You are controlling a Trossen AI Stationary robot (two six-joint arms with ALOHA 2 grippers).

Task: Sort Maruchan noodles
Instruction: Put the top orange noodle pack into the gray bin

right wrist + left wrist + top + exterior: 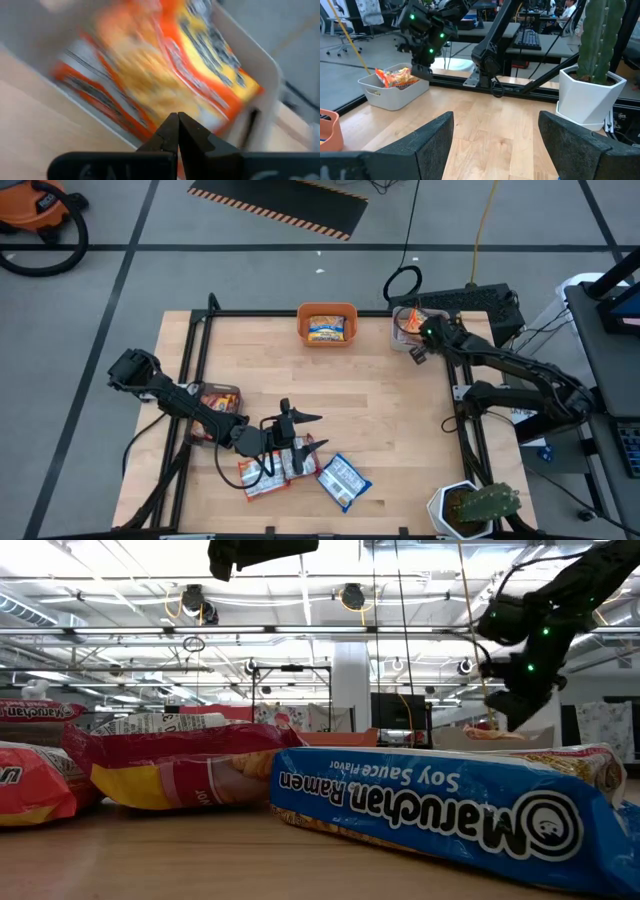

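Observation:
Several Maruchan packets lie flat near the table's near edge: red-and-silver ones (265, 472) (180, 770) overlapping, and a blue-white Soy Sauce one (343, 481) (440, 805) to their right. My left gripper (312, 432) (495, 125) hangs open above them, raised clear in the low view (260, 555). Another packet, yellow-blue (327, 329), lies in the orange bin (303, 320). An orange packet (165, 65) (395, 77) lies in the grey bin (398, 332) (395, 97). My right gripper (418, 352) (177, 127) is shut and hovers at that bin's near rim.
A bin (222, 392) at the table's left edge holds a dark red packet. A potted cactus (480, 508) (590, 100) stands at the near right corner. Black frame rails run along the table's left, far and right edges. Bare wood spans the middle.

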